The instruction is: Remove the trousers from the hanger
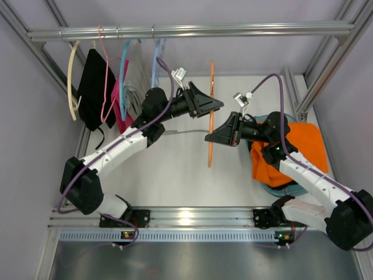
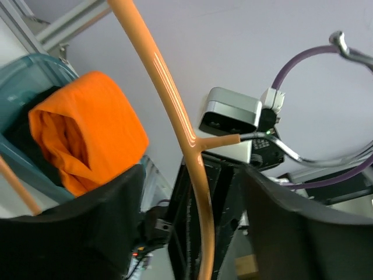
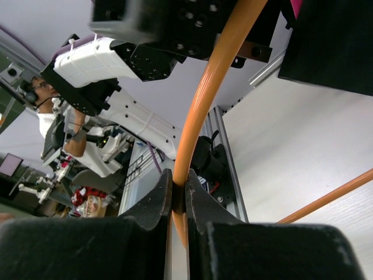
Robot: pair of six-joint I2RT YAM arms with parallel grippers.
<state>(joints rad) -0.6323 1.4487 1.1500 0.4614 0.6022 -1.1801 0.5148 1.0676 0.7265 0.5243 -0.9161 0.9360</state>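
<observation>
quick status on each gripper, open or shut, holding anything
Left gripper: open, straddling the thin orange plastic hanger without clamping it.
Right gripper: closed on the same hanger.

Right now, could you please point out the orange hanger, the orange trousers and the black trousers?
orange hanger point(image 1: 210, 149), top view, lower stretch.
orange trousers point(image 1: 303, 137), top view, upper fold.
black trousers point(image 1: 93, 87), top view, middle of cloth.

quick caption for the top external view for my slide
The right gripper clamps the bare orange hanger, the left gripper open around it, orange trousers lying in the teal bin
</observation>
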